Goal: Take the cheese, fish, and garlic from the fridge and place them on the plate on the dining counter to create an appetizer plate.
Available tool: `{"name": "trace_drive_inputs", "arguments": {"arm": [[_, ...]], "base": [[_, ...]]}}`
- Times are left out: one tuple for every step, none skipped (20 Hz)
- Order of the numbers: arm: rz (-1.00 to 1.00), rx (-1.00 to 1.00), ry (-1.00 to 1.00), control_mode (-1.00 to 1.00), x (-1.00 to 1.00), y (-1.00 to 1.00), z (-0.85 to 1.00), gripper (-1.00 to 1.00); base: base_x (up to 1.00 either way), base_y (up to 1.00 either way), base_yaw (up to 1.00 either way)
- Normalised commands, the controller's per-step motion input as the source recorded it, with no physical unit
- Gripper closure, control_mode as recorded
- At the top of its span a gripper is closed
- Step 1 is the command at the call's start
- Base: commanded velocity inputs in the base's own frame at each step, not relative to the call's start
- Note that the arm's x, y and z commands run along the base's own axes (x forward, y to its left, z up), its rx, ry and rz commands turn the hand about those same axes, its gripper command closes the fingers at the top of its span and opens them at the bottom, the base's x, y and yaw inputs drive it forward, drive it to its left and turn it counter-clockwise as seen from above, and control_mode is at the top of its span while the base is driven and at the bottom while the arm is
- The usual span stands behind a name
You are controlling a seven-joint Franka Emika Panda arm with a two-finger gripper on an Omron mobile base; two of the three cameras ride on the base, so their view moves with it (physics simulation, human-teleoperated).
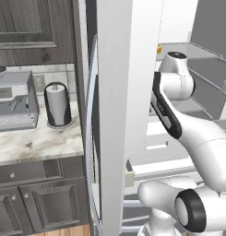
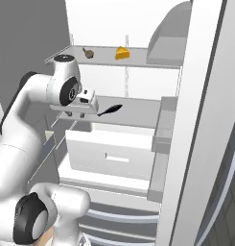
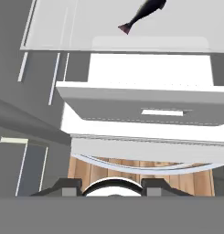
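Currently I see the tool (image 2: 79,115) in front of the open fridge (image 2: 138,158), short of the fish (image 2: 109,110) on the middle shelf, not touching it. Its jaws are parted wide. The cheese (image 2: 121,53) sits on the upper shelf, right of a small brown item (image 2: 88,52).

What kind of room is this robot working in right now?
Most likely a home kitchen: a tall white-grey fridge stands open with a small yellow-orange cheese wedge and a slim black-grey fish on its shelves, beside a veined marble wall counter over dark grey cabinets.
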Motion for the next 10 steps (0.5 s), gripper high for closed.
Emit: {"name": "trace_drive_inputs", "arguments": {"arm": [[0.00, 0.00, -0.01, -1.00, -0.06, 0.00, 0.00, -1.00], [0.00, 0.00, -0.02, -1.00, -0.23, 0.00, 0.00, -1.00], [0.00, 0.00, -0.06, -1.00, -0.41, -0.05, 0.00, -1.00], [0.00, 0.00, -0.08, -1.00, -0.43, -0.01, 0.00, -1.00], [0.00, 0.00, -0.13, -1.00, -0.46, 0.00, 0.12, -1.00], [0.00, 0.00, -0.17, -1.00, -0.49, 0.00, 0.21, -1.00], [0.00, -0.01, -0.21, -1.00, -0.53, 0.00, 0.26, -1.00], [0.00, -0.02, -0.25, -1.00, -0.51, 0.00, 0.27, -1.00], [0.00, -0.03, -0.27, -1.00, -0.51, 0.00, 0.26, -1.00], [0.00, -0.02, -0.27, -1.00, -0.51, 0.00, 0.25, -1.00]], "base": [[0.00, 0.00, 0.00], [0.00, 0.00, 0.00], [0.00, 0.00, 0.00], [0.00, 0.00, 0.00], [0.00, 0.00, 0.00], [0.00, 0.00, 0.00], [0.00, 0.00, 0.00], [0.00, 0.00, 0.00], [0.00, 0.00, 0.00], [0.00, 0.00, 0.00]]}}
